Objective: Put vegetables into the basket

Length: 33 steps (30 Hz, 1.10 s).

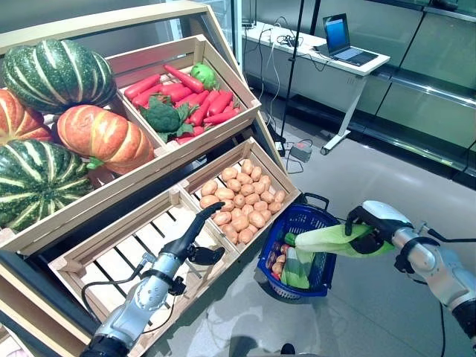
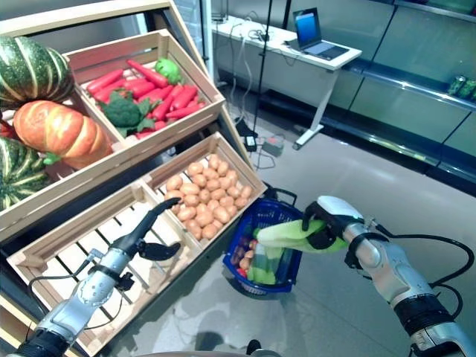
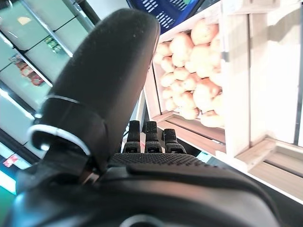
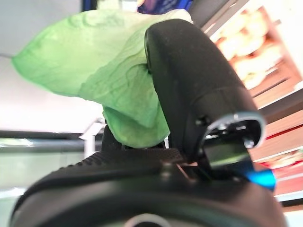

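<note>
The blue basket (image 1: 325, 220) stands on the floor beside the wooden stand's lower right corner. It holds a leafy green vegetable (image 1: 296, 269) and some small reddish and tan pieces (image 1: 278, 260). My right hand (image 1: 370, 221) is shut on a pale green leafy cabbage (image 1: 327, 241) and holds it over the basket's right rim; the cabbage also shows in the right wrist view (image 4: 94, 71). My left hand (image 1: 195, 234) is open, fingers straight, above the slatted lower crate (image 1: 126, 256), next to the potato crate (image 1: 242, 201).
The wooden stand (image 1: 149, 178) fills the left side, its crates tilted toward me. A white desk (image 1: 312, 56) with a laptop stands behind, with cables and a power brick on the floor beside its leg. Grey floor lies around the basket.
</note>
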### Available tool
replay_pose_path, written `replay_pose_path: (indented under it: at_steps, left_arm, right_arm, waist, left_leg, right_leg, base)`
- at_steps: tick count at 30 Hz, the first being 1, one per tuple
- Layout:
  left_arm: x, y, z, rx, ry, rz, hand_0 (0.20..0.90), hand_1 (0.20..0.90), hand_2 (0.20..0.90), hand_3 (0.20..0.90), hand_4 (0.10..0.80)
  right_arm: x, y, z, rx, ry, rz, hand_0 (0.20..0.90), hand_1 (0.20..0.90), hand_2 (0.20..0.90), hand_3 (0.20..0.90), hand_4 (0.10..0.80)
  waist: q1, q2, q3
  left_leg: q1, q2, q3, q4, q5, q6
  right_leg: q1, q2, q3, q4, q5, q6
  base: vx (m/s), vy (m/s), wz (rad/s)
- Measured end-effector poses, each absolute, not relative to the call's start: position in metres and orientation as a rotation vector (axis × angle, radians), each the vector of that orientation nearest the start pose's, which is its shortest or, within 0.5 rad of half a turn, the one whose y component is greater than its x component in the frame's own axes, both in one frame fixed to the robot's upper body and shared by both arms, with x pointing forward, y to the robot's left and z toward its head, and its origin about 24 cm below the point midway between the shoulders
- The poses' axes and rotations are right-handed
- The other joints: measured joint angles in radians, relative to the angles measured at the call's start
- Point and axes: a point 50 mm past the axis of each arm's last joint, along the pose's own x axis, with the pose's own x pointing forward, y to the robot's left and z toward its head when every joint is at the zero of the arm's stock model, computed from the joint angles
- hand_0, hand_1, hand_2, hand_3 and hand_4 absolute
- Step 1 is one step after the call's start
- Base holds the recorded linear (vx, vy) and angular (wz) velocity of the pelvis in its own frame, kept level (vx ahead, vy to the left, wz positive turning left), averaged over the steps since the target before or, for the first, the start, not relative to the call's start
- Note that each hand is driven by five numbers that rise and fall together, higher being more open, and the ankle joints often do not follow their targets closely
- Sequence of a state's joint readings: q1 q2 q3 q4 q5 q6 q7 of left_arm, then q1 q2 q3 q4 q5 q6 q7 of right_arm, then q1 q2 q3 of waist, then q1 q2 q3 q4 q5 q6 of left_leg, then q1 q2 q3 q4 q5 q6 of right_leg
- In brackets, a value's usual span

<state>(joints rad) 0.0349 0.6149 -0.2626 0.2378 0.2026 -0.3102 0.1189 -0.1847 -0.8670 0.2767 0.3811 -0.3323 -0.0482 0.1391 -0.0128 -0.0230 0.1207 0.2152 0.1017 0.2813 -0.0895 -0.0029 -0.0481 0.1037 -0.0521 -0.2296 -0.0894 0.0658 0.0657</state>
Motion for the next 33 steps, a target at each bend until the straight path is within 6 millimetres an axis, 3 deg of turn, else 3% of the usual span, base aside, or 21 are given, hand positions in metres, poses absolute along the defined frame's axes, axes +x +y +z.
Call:
replay_pose_path:
  at_steps: [6,8,11,14,16,18,26,33]
  left_arm:
    - [0.232,0.227,0.019,0.681,0.007,-0.198,0.900,0.900,0.900,0.900,0.800]
    - [0.237,0.225,0.023,0.646,-0.008,-0.186,0.900,0.900,0.900,0.900,0.800]
    - [0.263,0.216,0.048,0.616,-0.114,-0.183,0.900,0.900,0.900,0.900,0.800]
    - [0.279,0.210,0.066,0.618,-0.189,-0.178,0.900,0.900,0.900,0.900,0.800]
    - [0.282,0.206,0.070,0.617,-0.214,-0.164,0.900,0.900,0.900,0.900,0.800]
    - [0.282,0.205,0.070,0.615,-0.223,-0.148,0.900,0.900,0.900,0.900,0.800]
    - [0.285,0.205,0.076,0.576,-0.269,-0.066,0.900,0.900,0.900,0.900,0.800]
    - [0.284,0.191,0.074,0.568,-0.284,-0.111,0.900,0.900,0.900,0.900,0.800]
  right_arm:
    - [0.260,-0.325,0.020,-1.068,0.506,0.084,0.300,0.300,0.300,0.300,0.400]
    - [0.263,-0.333,0.019,-1.031,0.540,0.021,0.300,0.300,0.300,0.300,0.400]
    - [0.290,-0.353,0.048,-0.983,0.499,-0.154,0.300,0.300,0.300,0.300,0.400]
    - [0.317,-0.353,0.084,-0.924,0.392,-0.266,0.300,0.300,0.300,0.300,0.400]
    - [0.330,-0.349,0.103,-0.874,0.329,-0.291,0.300,0.300,0.300,0.300,0.400]
    - [0.339,-0.344,0.118,-0.817,0.273,-0.305,0.300,0.300,0.300,0.300,0.400]
    - [0.345,-0.350,0.131,-0.763,0.254,-0.376,0.300,0.300,0.300,0.300,0.400]
    - [0.352,-0.354,0.148,-0.650,0.245,-0.431,0.300,0.300,0.300,0.300,0.400]
  waist:
    - [0.022,0.003,0.002]
    - [0.035,0.004,0.017]
    - [0.043,0.023,0.138]
    - [0.052,0.053,0.262]
    - [0.060,0.067,0.321]
    - [0.061,0.065,0.359]
    - [0.082,0.073,0.390]
    - [0.081,0.085,0.403]
  left_leg:
    - [-0.038,-0.001,-0.003,-0.003,0.003,0.000]
    - [-0.096,-0.002,-0.013,0.031,0.007,0.003]
    - [-0.246,-0.001,-0.047,0.161,-0.013,0.015]
    - [-0.335,0.004,-0.063,0.268,-0.035,0.021]
    - [-0.398,0.015,-0.070,0.380,-0.080,0.022]
    - [-0.493,0.020,-0.089,0.517,-0.134,0.027]
    - [-0.793,0.004,-0.140,0.989,-0.332,0.047]
    - [-0.968,0.000,-0.164,1.199,-0.395,0.059]
  right_leg:
    - [-0.030,-0.002,-0.006,-0.001,-0.001,0.000]
    - [-0.075,-0.007,-0.017,0.007,0.005,-0.001]
    - [-0.191,-0.033,-0.041,0.093,0.005,-0.011]
    - [-0.266,-0.051,-0.059,0.192,-0.017,-0.028]
    - [-0.332,-0.068,-0.059,0.313,-0.069,-0.035]
    - [-0.437,-0.108,-0.060,0.493,-0.150,-0.042]
    - [-0.728,-0.269,-0.079,1.016,-0.391,-0.069]
    - [-0.894,-0.321,-0.050,1.217,-0.457,-0.082]
  base:
    - [-0.048,-0.057,0.00]
    - [-0.349,-0.059,0.13]
    - [-0.215,-0.014,0.29]
    - [-0.140,-0.025,0.15]
    - [-0.099,-0.030,0.02]
    - [-0.124,-0.042,0.16]
    - [-0.066,-0.013,0.18]
    - [-0.029,0.002,0.08]
